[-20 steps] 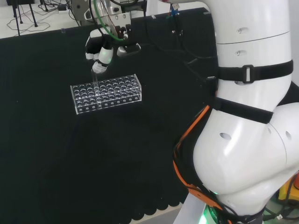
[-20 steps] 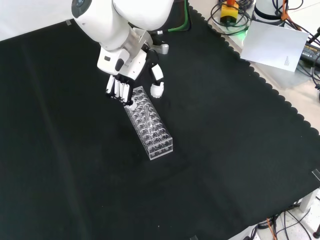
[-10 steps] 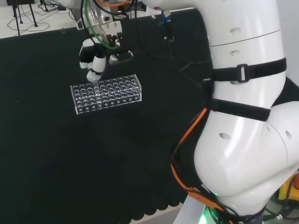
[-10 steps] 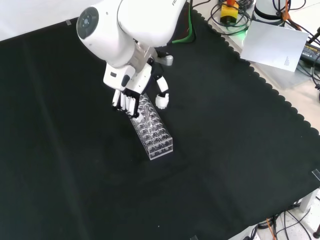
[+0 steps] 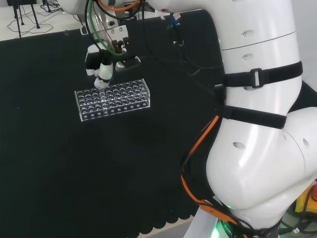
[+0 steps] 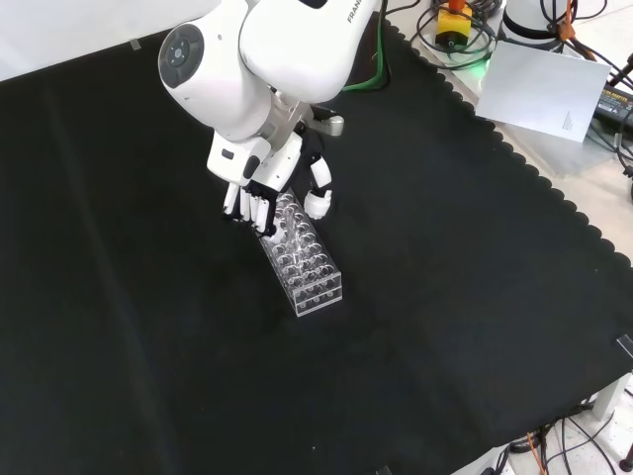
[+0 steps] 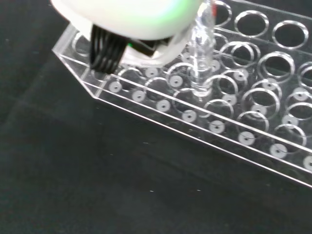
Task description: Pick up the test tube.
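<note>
A clear rack (image 5: 113, 99) with several rows of holes lies on the black cloth. In the wrist view one clear test tube (image 7: 201, 53) stands upright in a hole of the rack (image 7: 195, 122), close beside a white part of the hand (image 7: 131, 19). The hand (image 6: 259, 183) hangs over the rack's far end (image 6: 287, 213) in the front view. Its fingers (image 6: 249, 206) point down at a slant on one side of the rack and the thumb (image 6: 316, 203) on the other, apart from them. In the head view the hand (image 5: 101, 69) sits just above the rack's left end.
The arm's big white links (image 5: 257, 124) stand at the head view's right. Beyond the cloth's scalloped edge lie cables, a white sheet (image 6: 549, 84) and a yellow device (image 6: 453, 20). Bare black cloth (image 6: 445, 327) surrounds the rack.
The hand has come down in the head view, still over the rack's left part. The rack has not moved.
</note>
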Tool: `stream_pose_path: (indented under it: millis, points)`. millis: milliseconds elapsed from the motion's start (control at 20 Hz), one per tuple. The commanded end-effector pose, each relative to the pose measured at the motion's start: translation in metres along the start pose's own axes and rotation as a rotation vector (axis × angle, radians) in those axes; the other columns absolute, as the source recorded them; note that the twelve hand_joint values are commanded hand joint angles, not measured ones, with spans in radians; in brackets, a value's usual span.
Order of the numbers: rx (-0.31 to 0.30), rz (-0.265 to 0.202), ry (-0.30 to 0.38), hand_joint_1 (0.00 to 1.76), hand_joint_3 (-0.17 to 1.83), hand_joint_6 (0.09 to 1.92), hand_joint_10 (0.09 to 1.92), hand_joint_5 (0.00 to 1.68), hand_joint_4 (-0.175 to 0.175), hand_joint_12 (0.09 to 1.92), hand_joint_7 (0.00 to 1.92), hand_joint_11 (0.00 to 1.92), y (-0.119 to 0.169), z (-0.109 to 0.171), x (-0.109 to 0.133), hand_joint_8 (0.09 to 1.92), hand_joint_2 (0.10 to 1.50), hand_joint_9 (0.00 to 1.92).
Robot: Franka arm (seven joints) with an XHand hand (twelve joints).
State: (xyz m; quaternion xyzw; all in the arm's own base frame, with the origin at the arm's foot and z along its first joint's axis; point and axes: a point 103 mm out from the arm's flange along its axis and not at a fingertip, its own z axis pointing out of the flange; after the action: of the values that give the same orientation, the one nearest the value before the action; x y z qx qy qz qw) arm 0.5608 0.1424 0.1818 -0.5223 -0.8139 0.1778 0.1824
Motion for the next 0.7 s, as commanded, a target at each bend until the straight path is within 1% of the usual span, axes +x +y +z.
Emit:
stream_pose_path:
  millis: [50,250,350,700]
  points:
    - [-0.005,0.021,-0.02,1.12,0.71,0.9,0.87,0.66,-0.175,1.44,0.97,0.31,-0.0015,0.0003,-0.004,0.92,0.48,0.7]
    - [-0.011,0.031,-0.004,1.13,0.72,0.9,0.85,0.7,-0.175,1.43,1.02,0.32,-0.001,-0.0013,-0.004,0.92,0.48,0.74]
    - [-0.014,0.031,-0.004,1.13,0.73,0.89,0.83,0.73,-0.175,1.43,1.08,0.33,0.0005,-0.0028,-0.0017,0.92,0.47,0.78]
    - [-0.027,0.039,0.019,1.13,0.74,0.86,0.79,0.88,-0.175,1.39,1.32,0.46,0.0045,-0.0062,0.0046,0.91,0.47,1.04]
